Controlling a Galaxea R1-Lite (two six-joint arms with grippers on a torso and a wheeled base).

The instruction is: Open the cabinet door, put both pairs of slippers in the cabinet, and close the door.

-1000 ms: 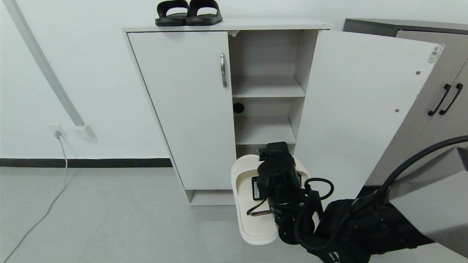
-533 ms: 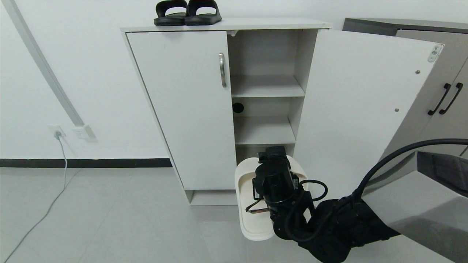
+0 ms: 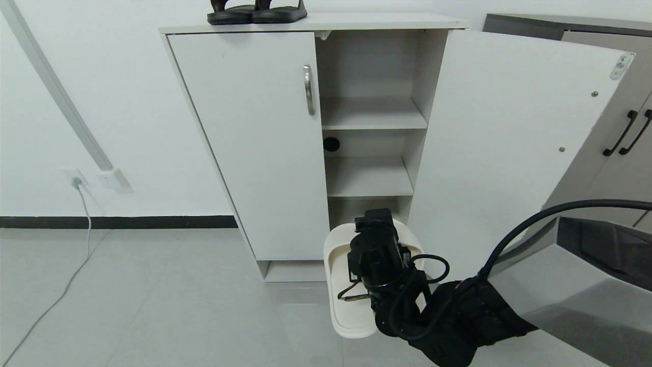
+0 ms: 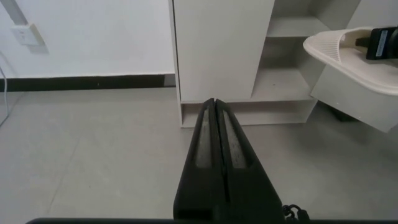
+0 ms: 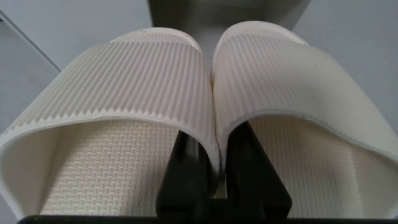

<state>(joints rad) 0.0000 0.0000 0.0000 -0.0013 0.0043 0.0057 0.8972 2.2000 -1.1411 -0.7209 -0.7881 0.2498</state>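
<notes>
R wrist cam: right gripper [image 5: 214, 168] clamped on white slippers [image 5: 124, 93] where straps meet. Head cam: black slippers [image 3: 254, 12] atop cabinet [image 3: 244, 127], door [image 3: 509, 142] open. L wrist cam: left gripper [image 4: 215, 112] fingers together.

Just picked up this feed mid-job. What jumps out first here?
First, the white slippers: the right gripper pinches the pair together and holds it low in front of the cabinet, whose right door stands open on the shelves. Next, the black slippers sit on the cabinet's top, above the shut left door.
</notes>
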